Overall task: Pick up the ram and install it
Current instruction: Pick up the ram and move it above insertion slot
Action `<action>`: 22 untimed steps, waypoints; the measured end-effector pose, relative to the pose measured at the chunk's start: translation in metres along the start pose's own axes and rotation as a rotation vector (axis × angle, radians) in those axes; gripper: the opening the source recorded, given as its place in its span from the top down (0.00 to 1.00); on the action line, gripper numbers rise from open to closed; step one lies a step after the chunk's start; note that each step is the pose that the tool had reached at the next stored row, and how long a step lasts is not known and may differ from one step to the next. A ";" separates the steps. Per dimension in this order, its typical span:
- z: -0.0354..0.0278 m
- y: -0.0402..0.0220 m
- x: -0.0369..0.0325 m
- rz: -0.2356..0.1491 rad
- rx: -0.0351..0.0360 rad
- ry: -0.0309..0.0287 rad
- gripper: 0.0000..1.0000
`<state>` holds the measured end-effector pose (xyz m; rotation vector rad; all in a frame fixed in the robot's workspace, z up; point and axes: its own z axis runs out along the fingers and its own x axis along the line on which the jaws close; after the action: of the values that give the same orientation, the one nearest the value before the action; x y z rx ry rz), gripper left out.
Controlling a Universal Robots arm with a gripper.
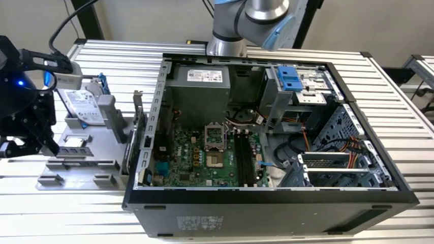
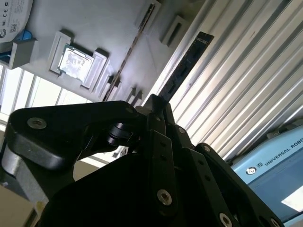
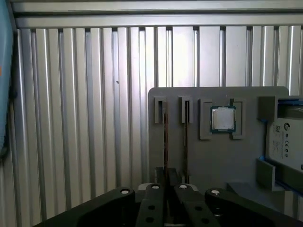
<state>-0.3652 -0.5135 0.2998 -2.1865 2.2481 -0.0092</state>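
The end effector point(image 2: 156, 103) pinches the ram point(image 2: 185, 64), slanting over the ribbed table point(image 2: 246, 71).

1. I am looking into a robotics lab, an assembly test cell.
2. A ribbed aluminium table point(image 1: 400, 101) carries an opened computer case point(image 1: 271, 195) and a grey parts fixture point(image 1: 81, 168).
3. An industrial robot arm point(image 1: 254, 15) is mounted behind them.

The parts holder point(image 1: 76, 175) lies on the slatted table point(image 1: 400, 117), at the exterior view's left of the computer case point(image 1: 271, 197).

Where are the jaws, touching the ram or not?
Touching. In the second wrist view the ram runs straight into the gripper, pinched between its closed jaws.
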 end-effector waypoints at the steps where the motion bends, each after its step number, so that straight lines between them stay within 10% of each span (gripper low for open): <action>1: -0.0016 0.0000 0.0000 0.000 0.0000 -0.0001 1.00; 22: -0.0314 -0.0003 0.0000 0.000 -0.0001 0.0000 1.00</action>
<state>-0.3652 -0.5135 0.3311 -2.1866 2.2481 -0.0092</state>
